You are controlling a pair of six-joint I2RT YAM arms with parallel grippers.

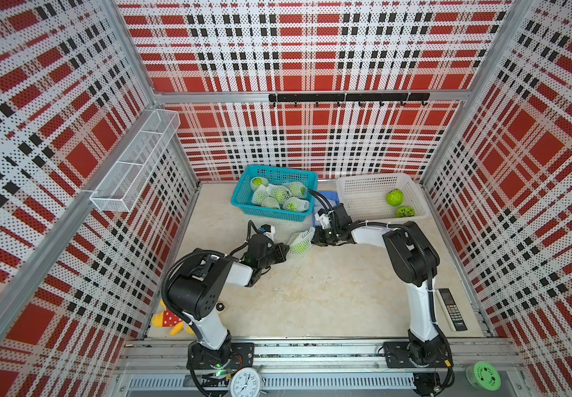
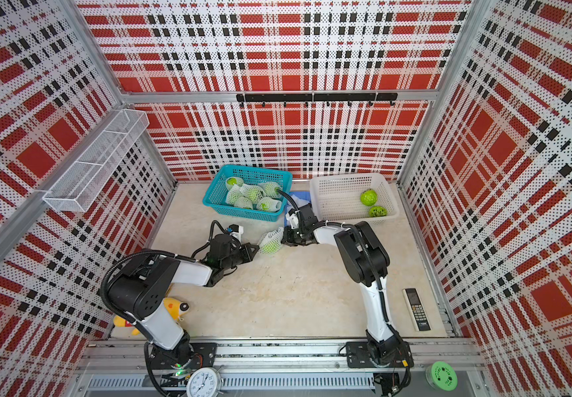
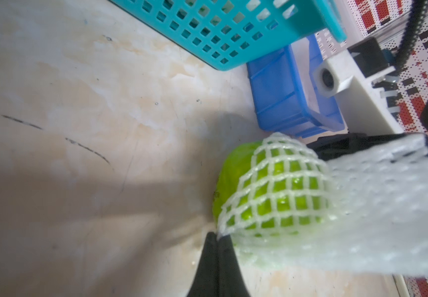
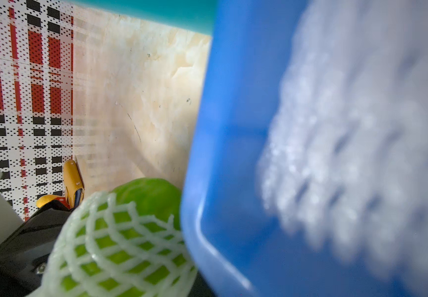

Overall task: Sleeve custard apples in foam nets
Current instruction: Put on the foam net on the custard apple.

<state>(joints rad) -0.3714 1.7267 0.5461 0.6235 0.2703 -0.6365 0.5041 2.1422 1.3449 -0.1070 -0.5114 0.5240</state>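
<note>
A bright green custard apple point(image 1: 300, 244) lies on the table between my two grippers, partly inside a white foam net point(image 3: 285, 185). Its bare end point(image 3: 236, 164) sticks out of the net's mouth. My left gripper point(image 3: 218, 235) is shut on one edge of the net. The opposite edge stretches to my right gripper point(image 1: 315, 237), which is shut on it. In the right wrist view its own jaws are hidden behind the blue bin point(image 4: 233, 128). Several sleeved custard apples fill the teal basket point(image 1: 243, 196). Two bare ones point(image 1: 395, 197) lie in the white basket point(image 1: 356, 192).
The blue bin point(image 3: 279, 97) with blurred white nets point(image 4: 349, 128) stands between the two baskets, right behind my right gripper. A remote point(image 1: 451, 309) lies at the right edge and a plush toy point(image 1: 171, 319) at the front left. A wire shelf point(image 1: 133, 165) hangs on the left wall.
</note>
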